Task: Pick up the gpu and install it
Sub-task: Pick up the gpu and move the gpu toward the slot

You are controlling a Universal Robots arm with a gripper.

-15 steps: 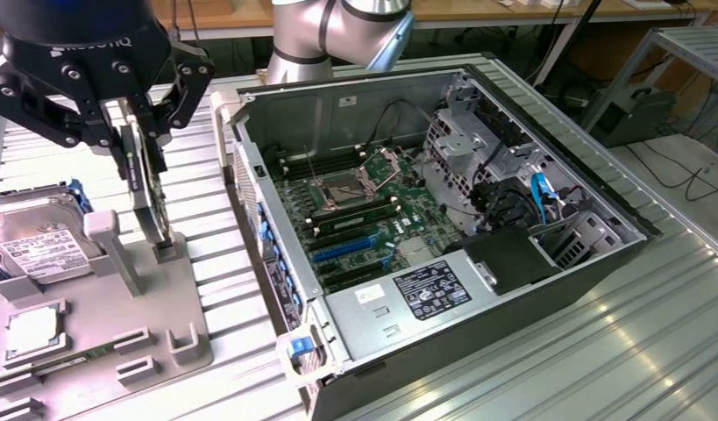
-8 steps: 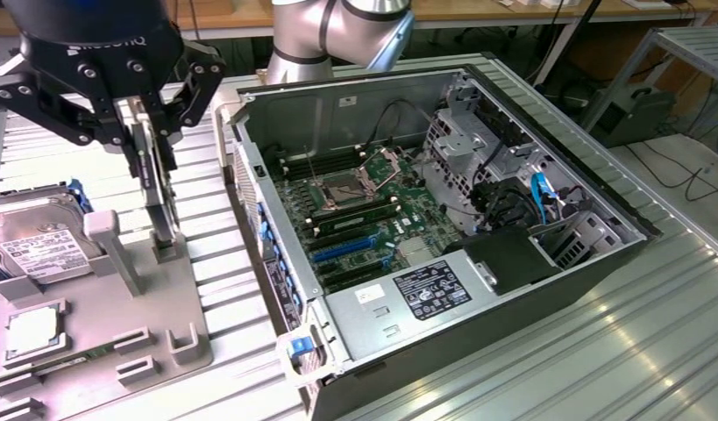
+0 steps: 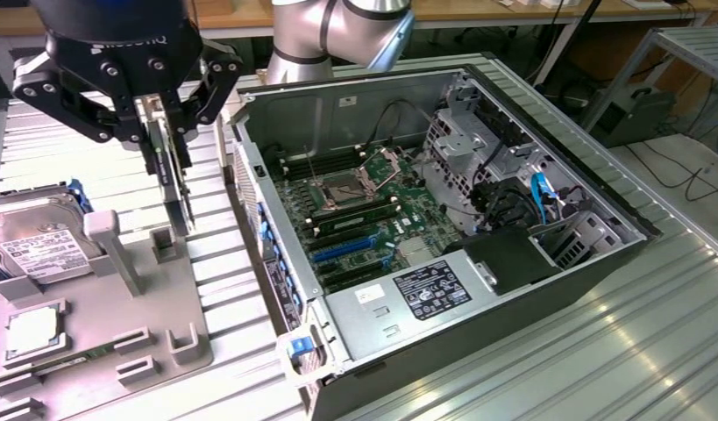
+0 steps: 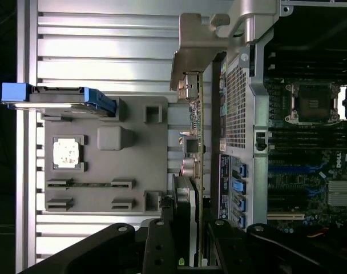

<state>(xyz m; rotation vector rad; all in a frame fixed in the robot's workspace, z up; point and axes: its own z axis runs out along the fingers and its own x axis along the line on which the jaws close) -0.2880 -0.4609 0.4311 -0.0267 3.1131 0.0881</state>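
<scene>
A grey moulded fixture [image 3: 159, 307] lies at seven o'clock in the exterior view on the ribbed aluminium tabletop [image 3: 569, 351]. It carries one silver hard drive [image 3: 31, 250] with a white label, one square processor chip [image 4: 67, 153] and one narrow green RAM stick [image 4: 88, 184]. At centre, one open black tower case [image 3: 476, 342] lies on its side, exposing its green motherboard [image 3: 371, 210] and blue slots. Farther back, at ten o'clock, the black two-fingered hand [image 3: 162, 132] points straight down, clamped on the top edge of the gpu [image 3: 177, 197]. The thin flat card, with a silver end bracket [image 4: 188, 57], hangs on edge above the fixture, just beside the case's perforated wall. The silver arm [image 3: 335, 35] stands at twelve o'clock.
</scene>
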